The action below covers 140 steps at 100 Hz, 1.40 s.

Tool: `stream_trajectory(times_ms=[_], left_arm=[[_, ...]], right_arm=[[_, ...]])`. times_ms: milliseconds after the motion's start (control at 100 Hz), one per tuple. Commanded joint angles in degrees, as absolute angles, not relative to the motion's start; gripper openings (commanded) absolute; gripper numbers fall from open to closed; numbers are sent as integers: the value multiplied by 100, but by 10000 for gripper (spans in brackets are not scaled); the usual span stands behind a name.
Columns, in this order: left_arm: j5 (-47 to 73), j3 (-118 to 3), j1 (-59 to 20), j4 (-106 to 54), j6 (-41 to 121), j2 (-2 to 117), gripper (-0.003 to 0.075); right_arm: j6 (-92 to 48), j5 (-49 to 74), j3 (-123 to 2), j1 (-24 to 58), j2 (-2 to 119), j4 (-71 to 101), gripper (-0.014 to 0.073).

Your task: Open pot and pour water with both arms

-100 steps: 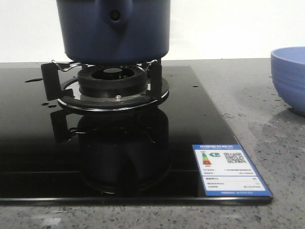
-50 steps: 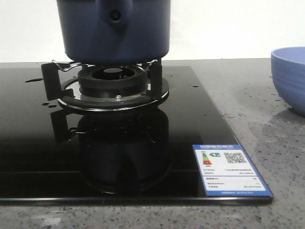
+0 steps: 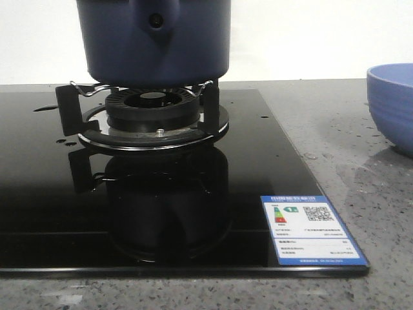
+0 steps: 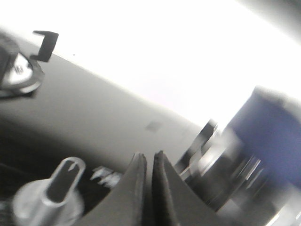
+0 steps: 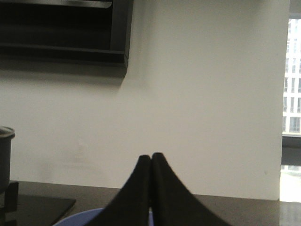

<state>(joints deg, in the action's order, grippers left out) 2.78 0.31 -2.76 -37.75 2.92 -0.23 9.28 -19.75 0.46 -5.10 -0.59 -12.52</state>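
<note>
Pot [image 3: 153, 40] is sitting on a burner's pan support; left gripper [image 4: 147, 165] and right gripper [image 5: 151, 162] are both closed, empty — you're needing them spread before reaching.

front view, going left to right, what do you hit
water drops on the black glass → left trivet prong → pot over the burner → energy label sticker → light blue bowl

We count one pot [image 3: 153, 40], two burners [image 3: 153, 106] with one pan support [image 3: 72, 106] each, one glass hob [image 3: 258, 161], one energy label [image 3: 312, 230], one ribbed bowl [image 3: 392, 106], one bench [image 3: 361, 168], one knob [image 4: 49, 195], and two pincers: left pincer [image 4: 148, 162], right pincer [image 5: 151, 162].
</note>
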Motion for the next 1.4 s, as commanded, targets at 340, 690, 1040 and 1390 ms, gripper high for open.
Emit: stream_trajectory(times_ms=[340,690,1040,1390], left_arm=[[-65,-300,-300,-5442,308,-121,-20],[2928,-2475,-360,-3620,1762,1614,-20],[3987,-3282,-2226,-7634,5860,3194,-20],[4132,-4037,-2631,-8717,7917,4456,13]], right_arm=[[1293,-178,-638,-538,-86,1339,-62],[1258,4241,-3030,-538,1519,1353,-62],[-970,5655,-3845,77,2440,4374,-66],[-3964,4688,-3893,396,2446,5123,-48]])
